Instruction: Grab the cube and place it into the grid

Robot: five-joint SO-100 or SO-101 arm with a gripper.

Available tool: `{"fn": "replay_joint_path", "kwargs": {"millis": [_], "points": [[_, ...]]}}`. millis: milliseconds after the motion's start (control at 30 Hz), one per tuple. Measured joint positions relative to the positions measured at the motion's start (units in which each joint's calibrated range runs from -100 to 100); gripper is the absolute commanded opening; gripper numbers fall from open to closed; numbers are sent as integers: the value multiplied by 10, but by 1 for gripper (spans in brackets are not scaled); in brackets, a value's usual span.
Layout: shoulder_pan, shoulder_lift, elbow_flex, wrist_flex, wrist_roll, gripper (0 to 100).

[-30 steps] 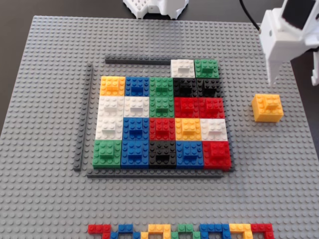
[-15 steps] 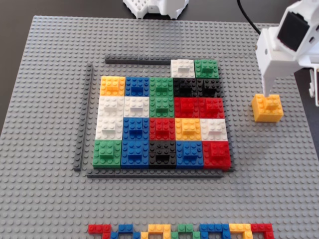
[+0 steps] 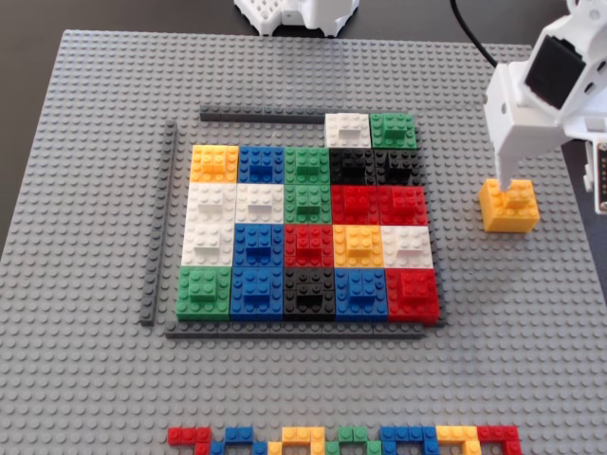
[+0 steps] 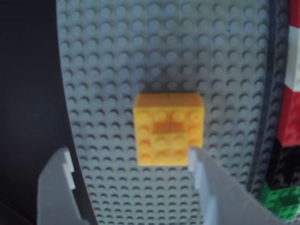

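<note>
So the gripper (image 4: pixel 131 164) was spread wide with nothing in it. In the wrist view both pale fingers (image 4: pixel 56 187) came up from the bottom edge, their lower parts cut off, and the cube (image 4: pixel 168 129) sat just past the tips, nearer the right one. Whether that right tip touched the block was hard to say, since the whole shot was blurry.

In the fixed view the white arm (image 3: pixel 541 104) ran off the right edge and hid all but one fingertip, ending right over the cube (image 3: pixel 509 207).

The cube was loose on the grey baseplate (image 3: pixel 95 379), well apart from the grid (image 3: pixel 308 232) and to its right in the fixed view. The grid's top row looked offset, with white and green blocks sticking up.

The multicoloured brick strip (image 3: pixel 346 440) was chopped off by the bottom edge.
</note>
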Motion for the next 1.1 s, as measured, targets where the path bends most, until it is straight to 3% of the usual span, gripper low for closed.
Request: {"fn": "replay_joint_path", "kwargs": {"millis": [433, 667, 1100], "points": [[0, 6, 19, -10, 0, 30], [0, 6, 20, -11, 0, 13], [0, 6, 20, -12, 0, 5]]}}
